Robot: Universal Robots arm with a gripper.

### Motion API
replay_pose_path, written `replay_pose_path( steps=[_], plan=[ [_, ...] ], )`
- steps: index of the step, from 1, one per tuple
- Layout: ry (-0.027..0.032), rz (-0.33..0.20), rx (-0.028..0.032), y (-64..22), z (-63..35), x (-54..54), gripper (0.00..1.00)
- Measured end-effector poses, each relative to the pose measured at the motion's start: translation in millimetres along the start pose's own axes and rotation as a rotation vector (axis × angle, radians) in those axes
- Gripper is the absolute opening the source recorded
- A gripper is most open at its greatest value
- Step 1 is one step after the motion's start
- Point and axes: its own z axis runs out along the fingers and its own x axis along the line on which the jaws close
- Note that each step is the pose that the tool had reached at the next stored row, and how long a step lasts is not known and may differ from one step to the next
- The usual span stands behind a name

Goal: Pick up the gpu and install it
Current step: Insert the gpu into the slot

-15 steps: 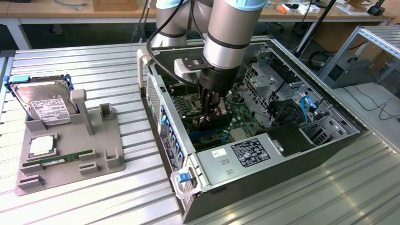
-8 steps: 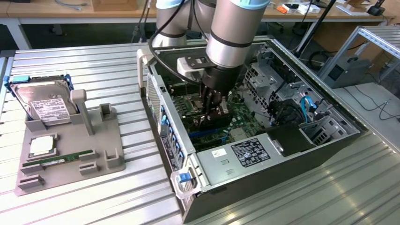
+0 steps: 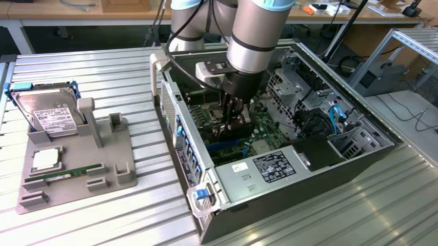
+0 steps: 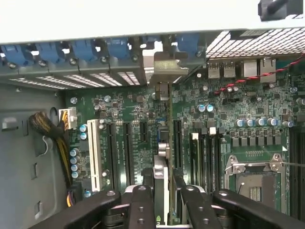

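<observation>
1. The tool (image 3: 231, 122) hangs from the arm inside the open computer case (image 3: 356, 154), low over the green motherboard (image 3: 263, 128).
2. In the wrist view, the tool's (image 4: 162, 193) two black fingers (image 4: 143, 205) are clamped on the gpu (image 4: 163, 143), a thin flat card seen edge-on and standing upright on the motherboard (image 4: 248, 109).
3. The card runs along the line of the long black expansion slots (image 4: 127, 148); its silver metal bracket (image 4: 164, 64) meets the rear wall of the case among blue plastic slot clips (image 4: 83, 50). Whether it is fully seated cannot be told.
4. Beside it stand a white slot (image 4: 97, 152), round blue-topped capacitors (image 4: 76, 160) and a square metal-framed processor socket (image 4: 255, 176).
5. A bundle of yellow and black wires (image 4: 55, 138) with a white plug, and a twisted red-and-black lead (image 4: 252, 78), lie near the board.
6. The case is dark sheet metal with perforated drive cages; a white label (image 3: 274, 166) on its power supply carries print too small to read.
7. On the ribbed metal bench (image 3: 102, 215), at the exterior view's left, a grey moulded holder (image 3: 116, 179) carries an upright silver hard drive (image 3: 48, 110) with a white label, and a narrow green memory stick (image 3: 65, 174) standing on its long edge.
</observation>
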Motion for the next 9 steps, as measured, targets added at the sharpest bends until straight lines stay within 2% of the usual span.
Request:
replay_pose_path(
  steps=[4, 7, 9],
  plan=[
    [0.0002, 0.0, 0.0, 4.5, 2.9, 0.0, 0.27],
    [0.0, 0.001, -0.0001, 13.4, 3.7, 0.4, 0.27],
    [0.0, 0.0, -0.0001, 15.0, 3.7, 0.5, 0.27]
  ],
)
